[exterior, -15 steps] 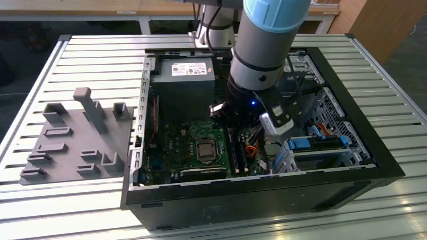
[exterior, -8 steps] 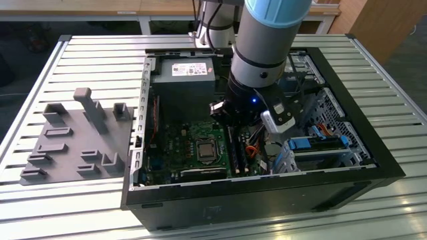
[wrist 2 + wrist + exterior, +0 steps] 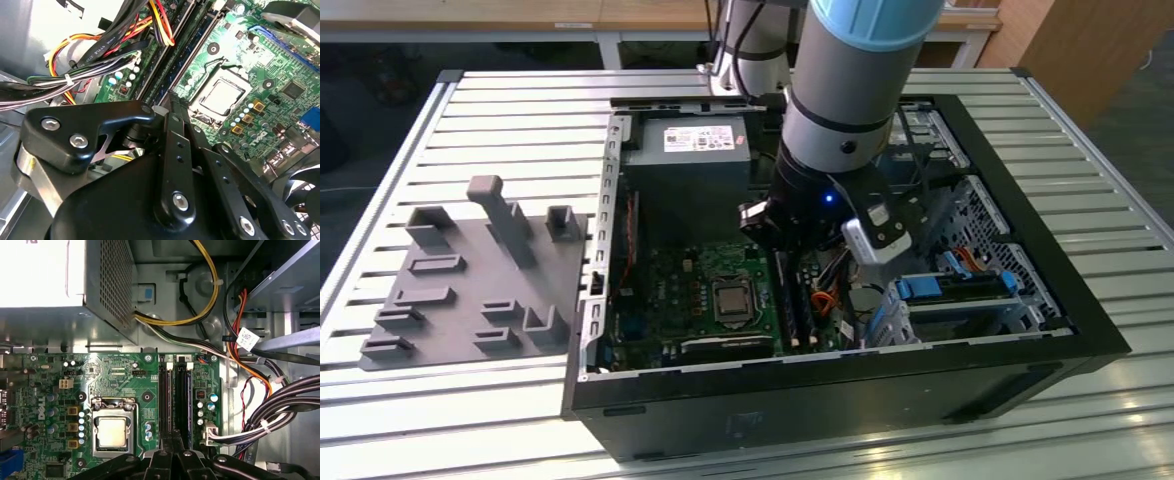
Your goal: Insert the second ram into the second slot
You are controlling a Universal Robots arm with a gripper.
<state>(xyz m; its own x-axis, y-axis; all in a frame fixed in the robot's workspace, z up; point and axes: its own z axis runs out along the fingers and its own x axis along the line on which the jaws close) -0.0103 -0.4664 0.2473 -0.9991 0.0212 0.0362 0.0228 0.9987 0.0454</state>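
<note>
second ram (image 3: 183,400) sits in mobo (image 3: 125,390) slot w/ hand (image 3: 172,442) right above it (fingers together, nothing gripped).

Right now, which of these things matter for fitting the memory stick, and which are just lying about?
In the job: gripper, poised over the ram slots.
Just there: grey holder tray, power supply, processor socket, blue drive-bay clips, cable bundles.
</note>
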